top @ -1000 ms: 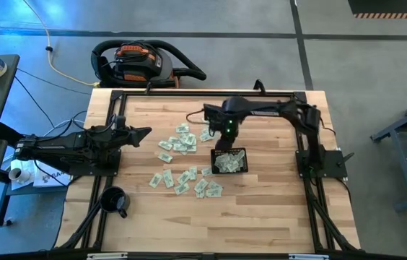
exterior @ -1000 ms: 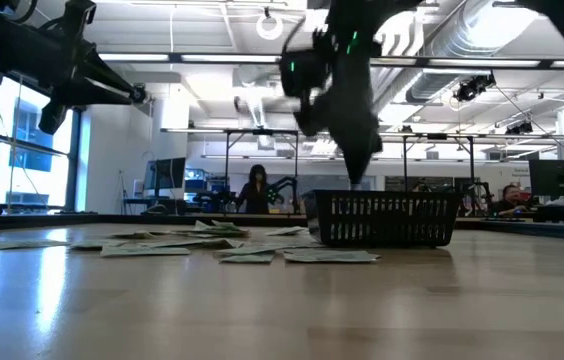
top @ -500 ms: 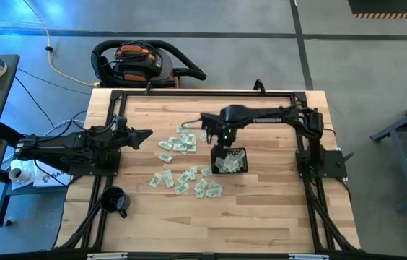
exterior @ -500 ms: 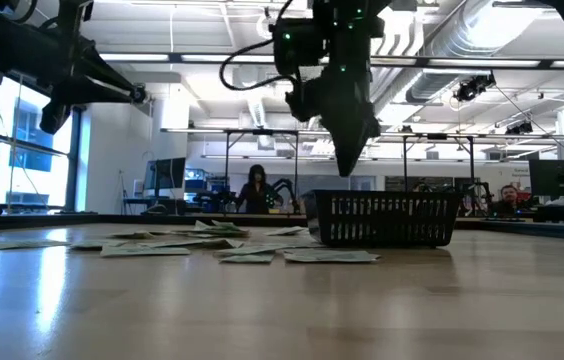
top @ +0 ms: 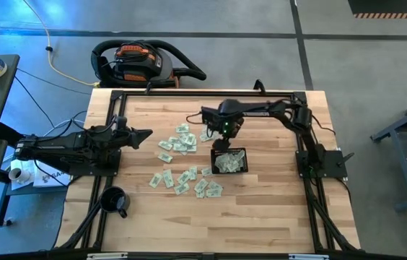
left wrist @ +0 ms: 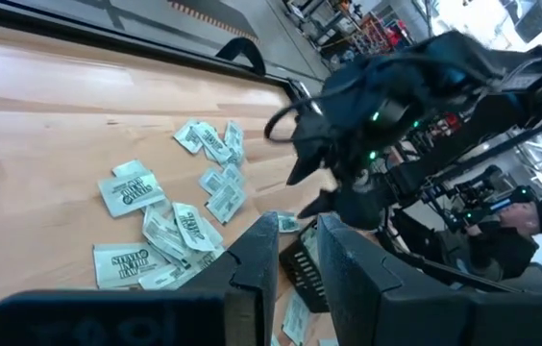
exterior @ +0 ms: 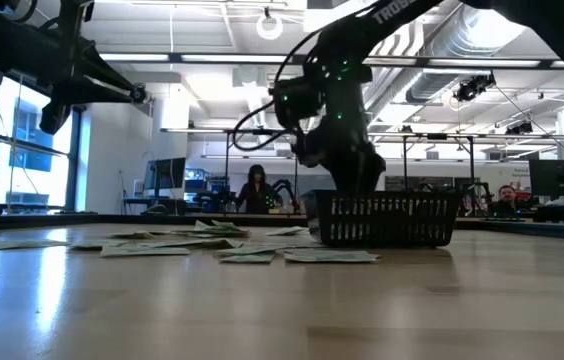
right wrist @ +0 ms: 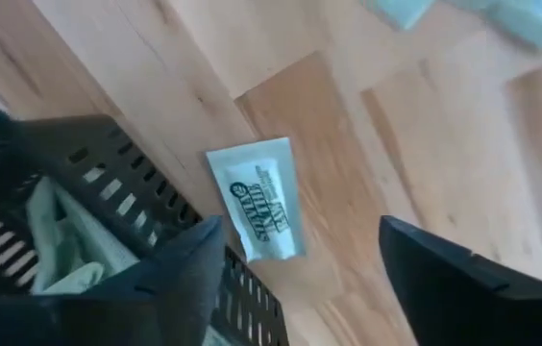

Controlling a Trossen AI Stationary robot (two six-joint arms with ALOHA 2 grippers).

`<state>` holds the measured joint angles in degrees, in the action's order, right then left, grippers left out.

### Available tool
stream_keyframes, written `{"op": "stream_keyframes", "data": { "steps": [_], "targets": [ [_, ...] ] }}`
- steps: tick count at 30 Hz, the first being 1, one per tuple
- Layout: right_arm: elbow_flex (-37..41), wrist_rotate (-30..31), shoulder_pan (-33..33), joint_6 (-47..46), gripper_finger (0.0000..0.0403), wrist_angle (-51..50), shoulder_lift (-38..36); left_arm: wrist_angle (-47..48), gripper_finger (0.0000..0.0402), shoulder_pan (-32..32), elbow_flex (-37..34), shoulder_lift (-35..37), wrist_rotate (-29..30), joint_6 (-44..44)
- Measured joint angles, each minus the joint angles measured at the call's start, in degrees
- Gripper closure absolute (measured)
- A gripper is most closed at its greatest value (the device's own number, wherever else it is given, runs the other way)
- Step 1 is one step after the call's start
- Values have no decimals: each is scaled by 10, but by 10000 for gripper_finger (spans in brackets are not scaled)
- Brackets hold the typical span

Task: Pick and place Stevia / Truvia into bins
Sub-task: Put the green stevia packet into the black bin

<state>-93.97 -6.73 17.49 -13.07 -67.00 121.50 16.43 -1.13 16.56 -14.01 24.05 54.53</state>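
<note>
The right hand [top: 220, 142] hangs low at the far rim of the black basket [top: 230, 160], its fingers [right wrist: 444, 279] spread wide and holding nothing. Between them, in the right wrist view, one Stevia sachet [right wrist: 257, 198] lies flat on the wooden counter [top: 261, 209], just outside the basket's mesh wall — its print reads "STEVIA" under a small round logo, though the finer lines are too blurred to make out. Several crumpled sachets [top: 226, 163] already sit inside the basket. Many more loose sachets [top: 178, 141] are scattered over the counter on the left-arm side of the basket and nearer the front edge; in the left wrist view their dark "STEVIA" lettering shows on a few. The left hand [top: 144, 133] waits well apart above the counter's left side, its fingers [left wrist: 252, 264] close together with a narrow gap, pinching nothing. A black mug [top: 115, 200] stands near the front left corner. White "TROSSEN" lettering, probably, runs along the right arm [exterior: 387, 12] in the low view.
</note>
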Motion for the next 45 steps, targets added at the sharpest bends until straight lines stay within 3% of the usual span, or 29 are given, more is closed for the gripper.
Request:
{"op": "stream_keyframes", "data": {
  "steps": [9,19,25,35,40,45],
  "targets": [
    [0,-42,-28,5,114,-13,31,0,291,0,0,0,8,0],
    [0,44,-16,11,114,-2,31,0,291,0,0,0,16,0],
    [0,16,-12,11,114,17,45,0,291,0,0,0,16,3],
    [-3,49,-25,-18,117,6,63,0,291,0,0,0,16,4],
    [-2,57,-21,-19,163,-6,64,0,291,0,0,0,18,4],
    [-1,59,-19,-10,263,-18,66,0,291,0,0,0,20,4]
  ]
}}
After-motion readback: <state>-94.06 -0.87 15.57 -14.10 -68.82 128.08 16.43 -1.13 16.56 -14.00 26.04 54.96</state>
